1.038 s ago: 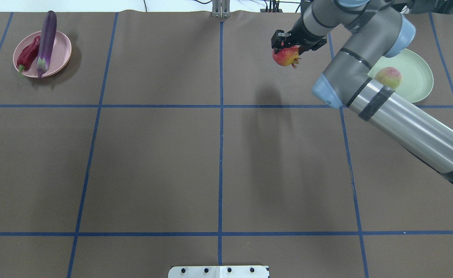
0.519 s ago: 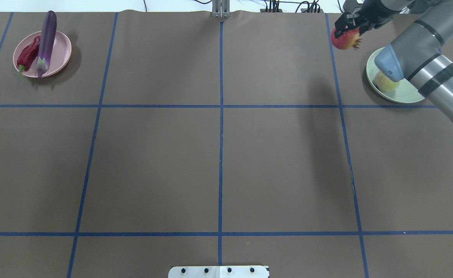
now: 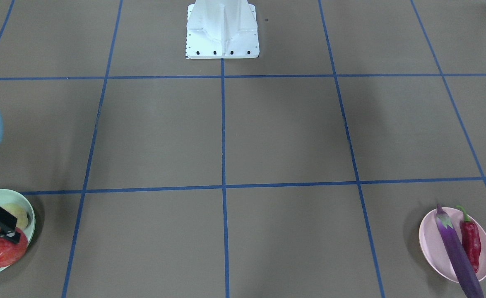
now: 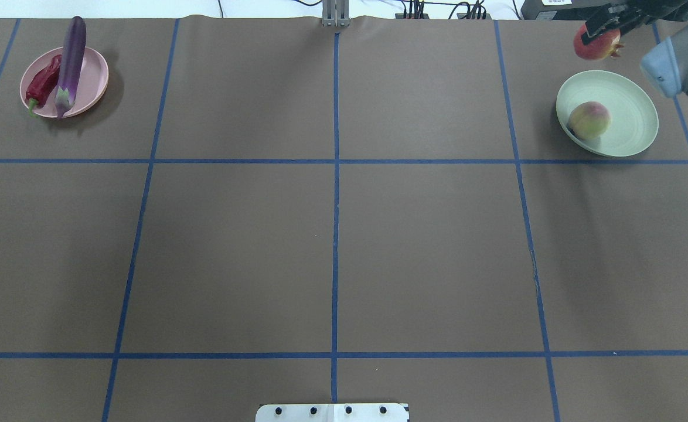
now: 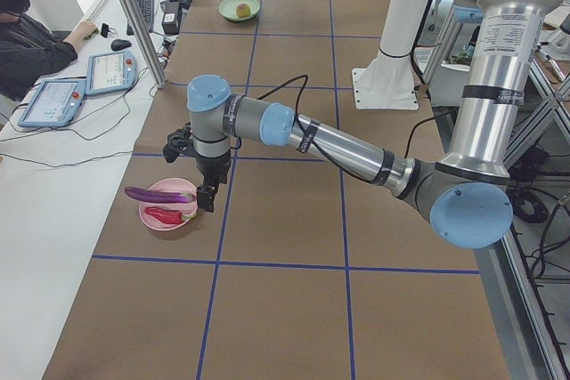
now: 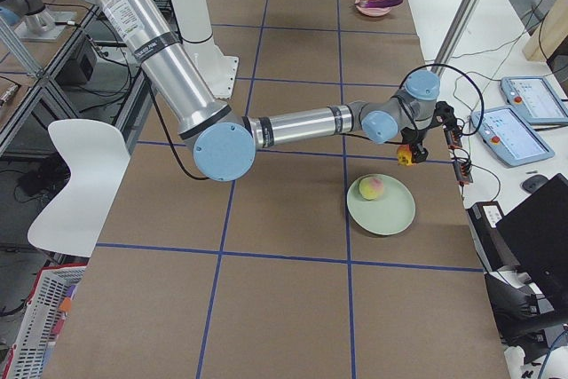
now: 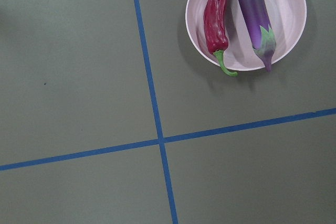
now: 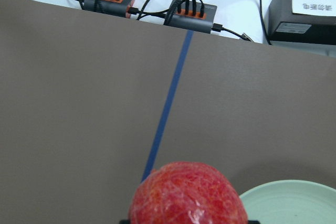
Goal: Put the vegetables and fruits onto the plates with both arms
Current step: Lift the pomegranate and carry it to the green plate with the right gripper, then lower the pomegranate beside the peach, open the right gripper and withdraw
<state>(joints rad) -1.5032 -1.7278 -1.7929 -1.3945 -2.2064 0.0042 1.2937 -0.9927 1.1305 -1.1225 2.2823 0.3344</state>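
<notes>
The left arm (image 5: pixel 347 144) and right arm (image 6: pixel 297 123) are silver and grey tubes with light blue caps on rounded joints, ringed by black bands and trailing black cables. The left hand (image 5: pixel 207 198) and right hand (image 4: pixel 600 29) are black. The white base (image 3: pixel 222 29) has dark screws along its foot plate.

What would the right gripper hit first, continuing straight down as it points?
The round red-orange fruit held in the right gripper would probably land on the bare table, just left of the round pale mint green plate with the yellow-green peach (depth unclear).

right hand (image 4: pixel 600 28) shifted rightward, red fruit (image 4: pixel 595 47) along (peach (image 4: pixel 589 120) now uncovered)
</notes>
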